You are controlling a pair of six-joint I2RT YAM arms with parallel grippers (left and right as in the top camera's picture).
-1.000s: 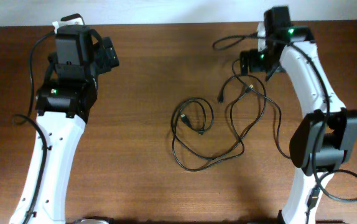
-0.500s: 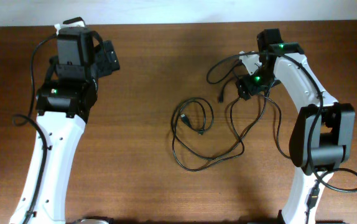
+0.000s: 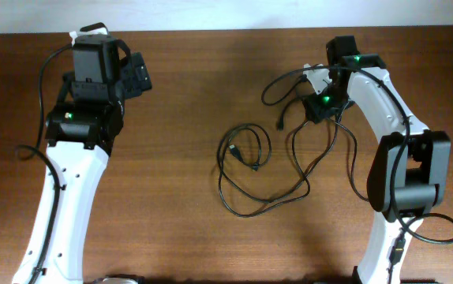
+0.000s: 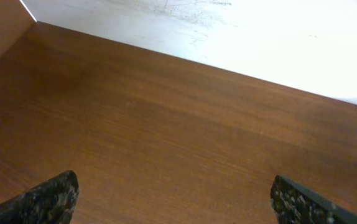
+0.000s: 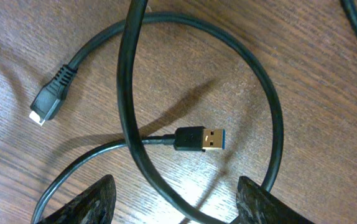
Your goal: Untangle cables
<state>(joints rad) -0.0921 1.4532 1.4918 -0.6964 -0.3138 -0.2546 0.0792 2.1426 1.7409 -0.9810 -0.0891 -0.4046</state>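
Right claw (image 5: pixel 175 202) hangs wide over thin black cables (image 5: pixel 124 81) on the brown wooden desk's (image 3: pixel 187 95) right half; loops cross, so I judge nothing untangled yet.

Even bright light; wall overexposed in left-wrist view.

Just ahead of your right claw (image 5: pixel 173 198), between its fingers, a flat plug (image 5: pixel 200 138) lies on the table (image 5: pixel 328 74). A smaller plug (image 5: pixel 49 102) lies ahead-left, and a cable loop (image 5: pixel 127 93) crosses the flat plug's cord.
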